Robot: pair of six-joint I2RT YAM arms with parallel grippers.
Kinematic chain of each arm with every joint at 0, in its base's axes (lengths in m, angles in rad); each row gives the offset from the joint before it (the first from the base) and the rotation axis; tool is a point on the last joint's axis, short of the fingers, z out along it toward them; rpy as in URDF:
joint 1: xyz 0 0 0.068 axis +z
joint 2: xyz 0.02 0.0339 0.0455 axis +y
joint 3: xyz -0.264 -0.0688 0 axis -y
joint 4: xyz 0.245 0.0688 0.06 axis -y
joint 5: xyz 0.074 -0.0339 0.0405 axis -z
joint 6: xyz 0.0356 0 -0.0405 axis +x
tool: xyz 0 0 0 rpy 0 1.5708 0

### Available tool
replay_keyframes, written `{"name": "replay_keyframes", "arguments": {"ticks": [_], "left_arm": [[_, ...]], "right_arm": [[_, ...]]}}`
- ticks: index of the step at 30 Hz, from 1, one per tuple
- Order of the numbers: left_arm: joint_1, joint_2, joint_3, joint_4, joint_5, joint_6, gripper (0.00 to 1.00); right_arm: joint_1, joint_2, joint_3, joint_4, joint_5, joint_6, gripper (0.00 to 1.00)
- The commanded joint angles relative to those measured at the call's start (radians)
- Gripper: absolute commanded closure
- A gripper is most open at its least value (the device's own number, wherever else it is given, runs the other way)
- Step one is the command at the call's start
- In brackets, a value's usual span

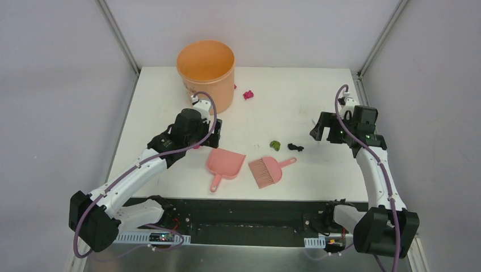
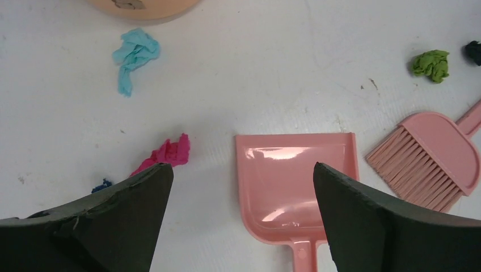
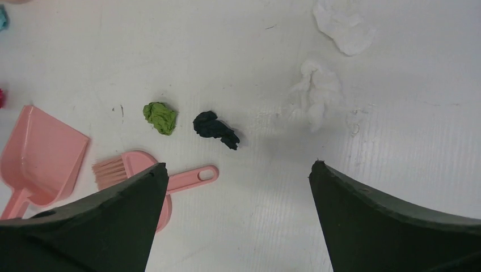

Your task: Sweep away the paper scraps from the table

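Paper scraps lie scattered on the white table [image 1: 295,102]: a magenta one [image 1: 248,94] near the bucket, a green one [image 1: 275,145] and a black one [image 1: 295,147] mid-table. My left gripper [image 1: 209,131] is open and empty above the table. Its wrist view shows a light blue scrap [image 2: 133,56], a second magenta scrap [image 2: 170,153], a dark blue scrap [image 2: 102,185] and the green scrap [image 2: 431,64]. My right gripper [image 1: 320,131] is open and empty, right of the black scrap [image 3: 214,128] and the green scrap [image 3: 160,117].
A pink dustpan [image 1: 224,164] and a pink hand brush [image 1: 266,170] lie near the front edge. An orange bucket [image 1: 205,71] stands at the back left. Two white paper wads [image 3: 323,93] lie ahead of the right gripper. Grey walls enclose the table.
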Motion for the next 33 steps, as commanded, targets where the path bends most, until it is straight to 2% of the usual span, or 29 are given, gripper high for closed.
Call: {"name": "replay_keyframes", "arguments": {"ticks": [1,3,5,6,8,9,11,12,14,16,18,20,24,28,33], "left_arm": [[-0.002,-0.018,0.034,-0.01,-0.061,-0.001,0.01],[-0.001,-0.052,0.007,0.032,-0.02,0.024,0.01],[-0.002,-0.08,-0.033,0.08,0.045,0.035,0.05],[-0.001,-0.08,-0.037,0.091,0.095,0.041,0.08],[-0.001,-0.051,-0.025,0.095,0.227,0.069,0.18],[-0.001,-0.023,-0.008,0.078,0.292,0.089,0.26],[-0.001,0.064,0.051,0.003,0.343,0.102,0.4],[-0.001,0.111,0.08,-0.032,0.364,0.113,0.44],[-0.003,0.17,0.098,-0.033,0.446,0.098,0.45],[-0.008,0.205,0.081,0.035,0.558,0.048,0.43],[-0.033,0.246,0.085,0.063,0.602,0.001,0.45],[-0.085,0.291,0.128,0.017,0.579,0.007,0.48],[-0.234,0.352,0.205,-0.041,0.465,0.024,0.48],[-0.323,0.43,0.252,-0.056,0.371,-0.008,0.48],[-0.46,0.57,0.344,-0.068,0.208,0.028,0.49]], "right_arm": [[-0.005,-0.027,0.016,0.03,-0.094,-0.019,0.0],[-0.006,-0.052,-0.015,0.031,-0.177,-0.121,0.0],[-0.006,-0.064,-0.051,-0.005,-0.273,-0.289,0.06],[-0.005,-0.062,-0.066,-0.005,-0.278,-0.306,0.08],[-0.005,-0.048,-0.064,-0.033,-0.274,-0.356,0.11],[-0.005,-0.045,-0.059,-0.044,-0.281,-0.375,0.12],[-0.002,-0.047,-0.059,-0.043,-0.301,-0.392,0.13],[0.007,-0.047,-0.06,-0.044,-0.315,-0.407,0.13],[0.036,-0.039,-0.057,-0.061,-0.316,-0.438,0.14],[0.075,-0.023,-0.049,-0.075,-0.285,-0.446,0.17],[0.092,-0.005,-0.045,-0.085,-0.281,-0.442,0.2],[0.092,0.008,-0.041,-0.102,-0.296,-0.454,0.22],[0.128,0.02,-0.042,-0.094,-0.281,-0.451,0.25],[0.133,0.034,-0.037,-0.091,-0.28,-0.433,0.27],[0.133,0.017,-0.04,-0.087,-0.264,-0.434,0.27]]}}
